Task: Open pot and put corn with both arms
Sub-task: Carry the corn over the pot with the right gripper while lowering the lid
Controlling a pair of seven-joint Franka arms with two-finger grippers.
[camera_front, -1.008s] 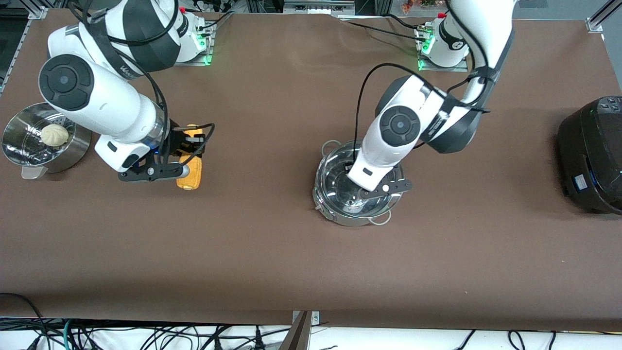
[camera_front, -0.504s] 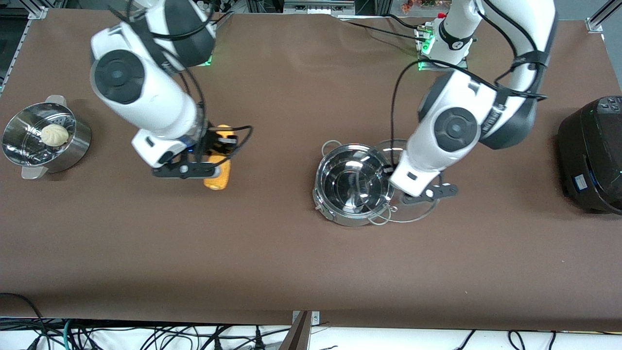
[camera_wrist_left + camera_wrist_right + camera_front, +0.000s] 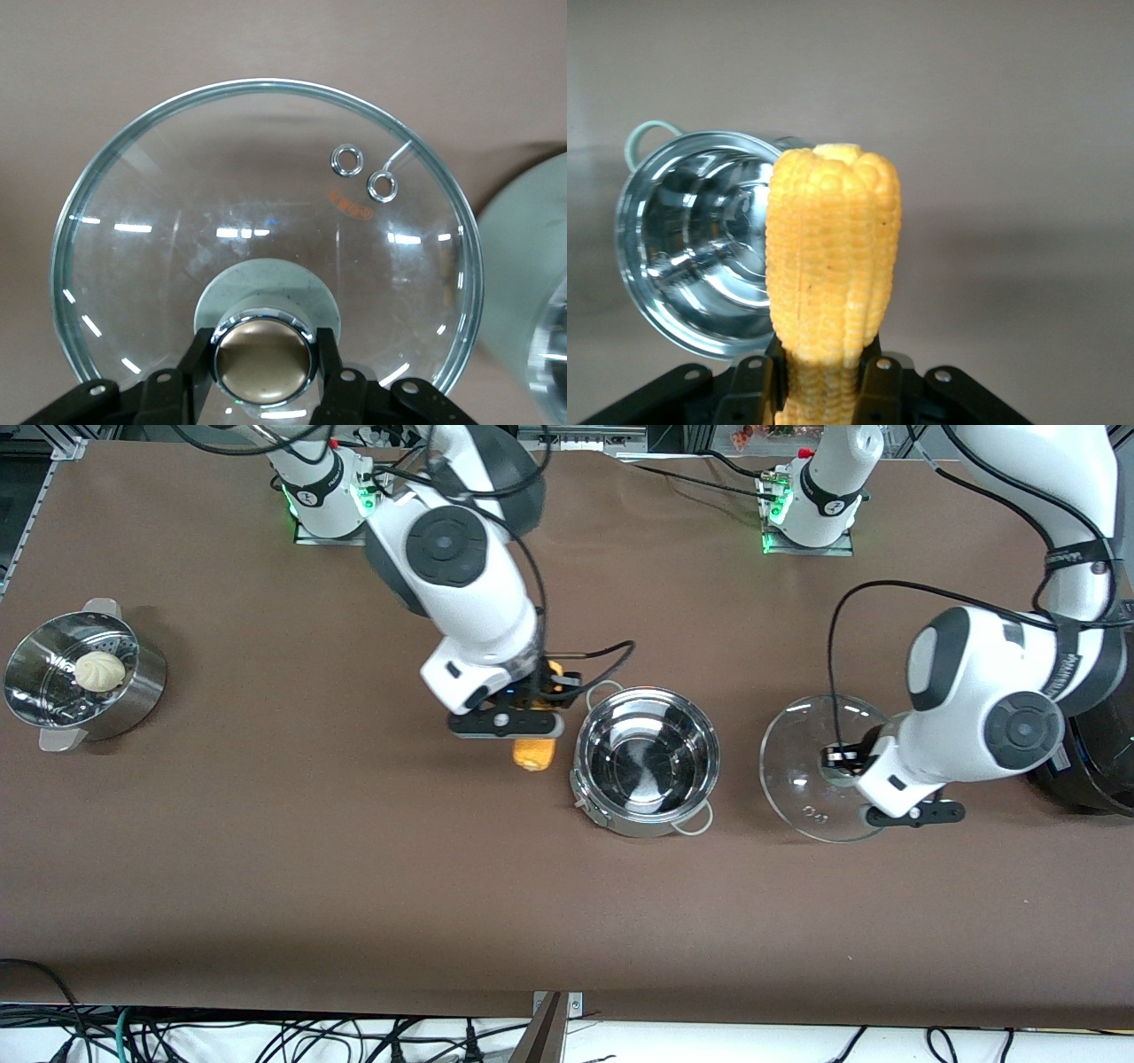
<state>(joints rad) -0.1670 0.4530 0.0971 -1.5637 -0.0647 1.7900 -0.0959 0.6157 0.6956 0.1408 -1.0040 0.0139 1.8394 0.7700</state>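
At the right arm's end of the table the perforated steel steamer basket with its round white bun stands where it stood a second ago. My right gripper has travelled a long way from that end toward the middle. It holds the tapered yellow-orange corn cob clamped between its fingers, in the air just beside the rim of the shallow round shiny steel pot, on the side toward the right arm's end. From the front my own wrist hides most of the cob; only its two ends show. In the right wrist view the lower part of the cob is cut off by the frame.

The pot has not moved, and it is open now; its inside looks bare and only reflects the light. Half a second ago the clear glass lid with round knob still overlapped the pot's rim. Now my left gripper has carried it clear of the pot, toward the left arm's end, between the pot and the large black rounded cooker. The fingers are closed on the knob. The lid hangs above the brown table. My left forearm hides much of the cooker.
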